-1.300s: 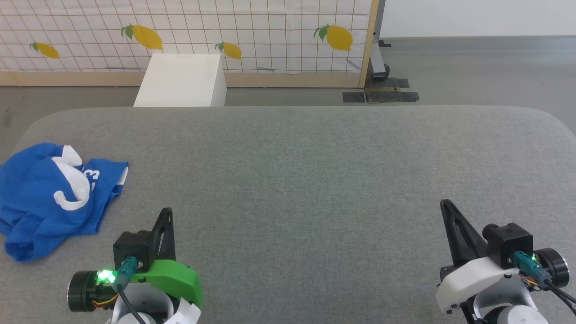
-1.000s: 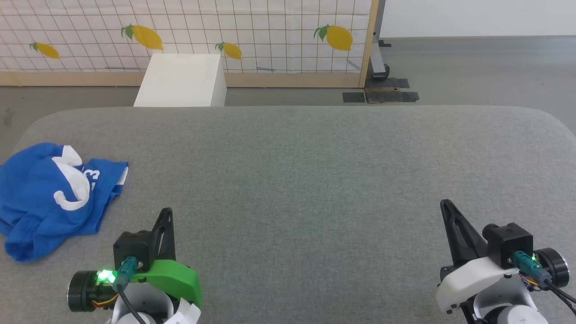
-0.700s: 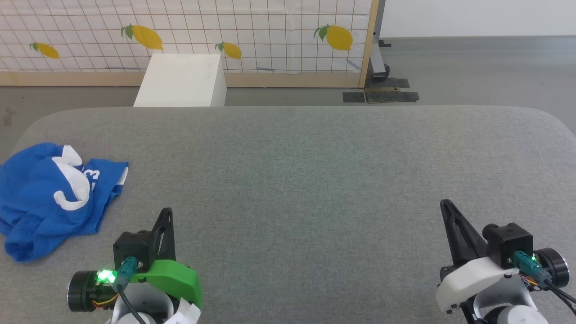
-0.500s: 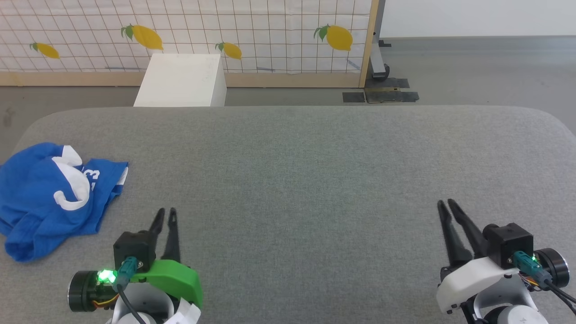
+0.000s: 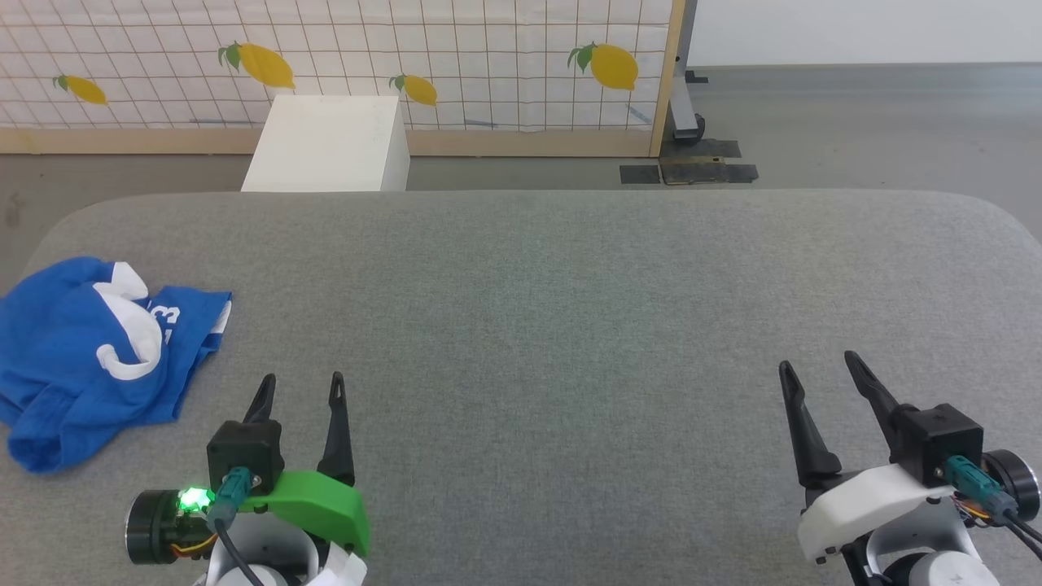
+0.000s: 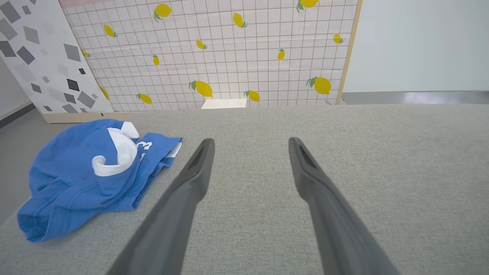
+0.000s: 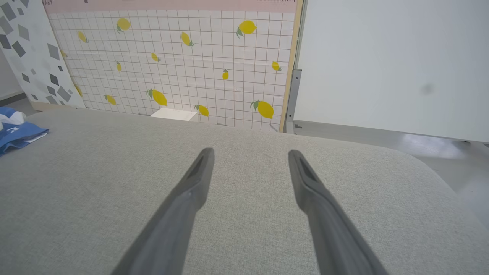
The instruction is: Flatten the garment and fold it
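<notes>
Starting at the fingers: L gripper (image 5: pixel 302 378) sat lower left of the head view, fingers (image 5: pixel 336 423) spread wide w/ nothing between them. R gripper (image 5: pixel 818 362) sat lower right, same state: spread wide, empty. Both hung well above the bare grey table (image 5: pixel 529 285), tips pointing up-frame.

The garment (image 5: pixel 81 358) lay crumpled at the left edge of the head view, mid-height. It was a blue heap w/ a white trim band curled on top and part of the number showing. It was near the L gripper, up and left of it, not touching, and well apart from the R gripper. In the R wrist view it was just a blue corner at the far left edge.

Step in hand, imo: first reach + grab, so nothing flattened yet.
- L arm should go first, it's closest.
- Come in low and pinch one layer at the hem corner nearest the gripper, not the middle of the heap.
- Skip the curled trim, prob several layers there.
- Drag toward frame centre so the R arm can take an opposite edge.
- The heap sat close to the table's left rim, so pull inward, don't push.

Diff vs earliest frame: both finger pairs were closed into a single blade then, now fully apart. R gripper sat marginally further right. Garment's place and shape were unchanged.
</notes>
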